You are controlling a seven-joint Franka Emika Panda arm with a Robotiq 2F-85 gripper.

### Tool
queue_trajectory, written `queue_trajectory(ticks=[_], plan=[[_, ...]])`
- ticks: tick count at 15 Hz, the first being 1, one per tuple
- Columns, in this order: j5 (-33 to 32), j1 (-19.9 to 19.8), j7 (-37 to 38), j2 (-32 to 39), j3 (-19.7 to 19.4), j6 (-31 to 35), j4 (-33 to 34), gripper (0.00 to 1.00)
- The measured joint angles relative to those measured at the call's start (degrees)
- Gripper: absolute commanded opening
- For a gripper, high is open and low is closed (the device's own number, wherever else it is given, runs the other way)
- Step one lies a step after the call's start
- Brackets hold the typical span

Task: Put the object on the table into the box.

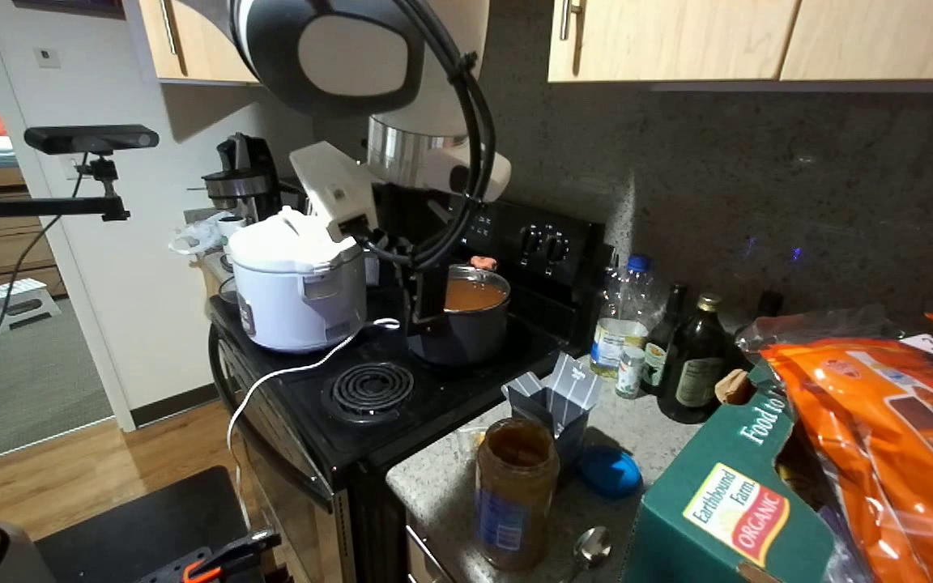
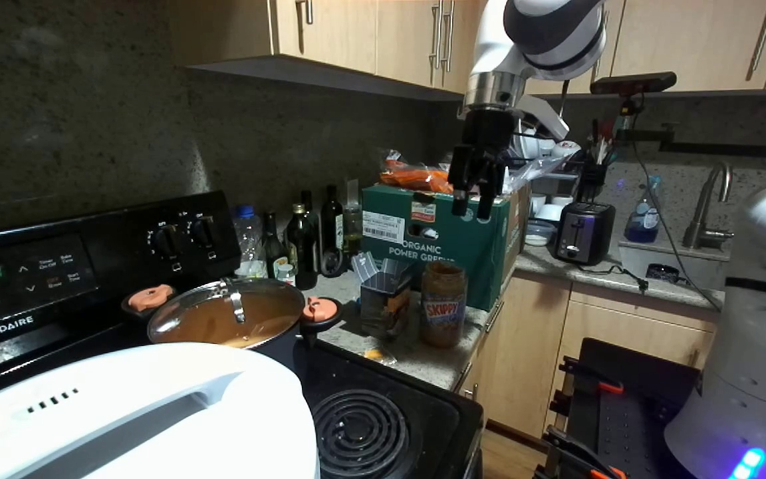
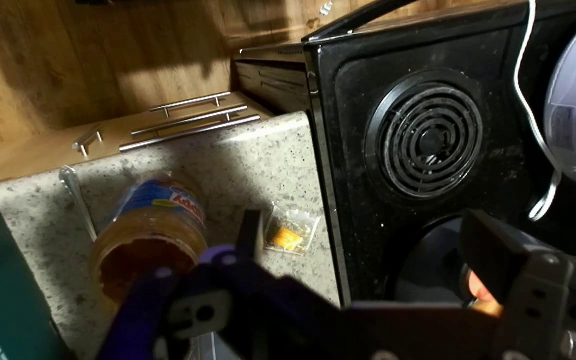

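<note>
Skippy jar (image 2: 443, 309): uncapped, brown inside. Glass-lidded pot (image 1: 475, 336): orange-brown contents. Small clear packet (image 3: 291, 232), orange inside, lies on bench (image 3: 278, 155) between jar and stove (image 3: 353, 165), near open carton (image 2: 384, 305). End effector (image 3: 363, 235) spread wide.

Light: your backsplash (image 2: 97, 113) dim, glare streak at 10 o'clock in an exterior view | Exposure: rice cooker (image 2: 157, 379) near-washed-out, 8 o'clock there | Shadow: dark patches across your floor (image 3: 168, 65), wrist view, 11 o'clock | Focus: your gripper (image 3: 361, 218) dark, soft-edged, 4 to 7 o'clock
</note>
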Motion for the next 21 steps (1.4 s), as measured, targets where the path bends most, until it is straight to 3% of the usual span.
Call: queue_trajectory(ticks=[8, 15, 21], plan=[[0.6, -0.2, 0.1, 1.9, 0.0, 0.4, 1.1, 1.0], [4.4, -0.7, 3.6, 7.5, 0.2, 5.4, 2.1, 1.0], [2.5, -0.8, 13.6, 10.9, 3.5, 8.5, 4.2, 1.0]])
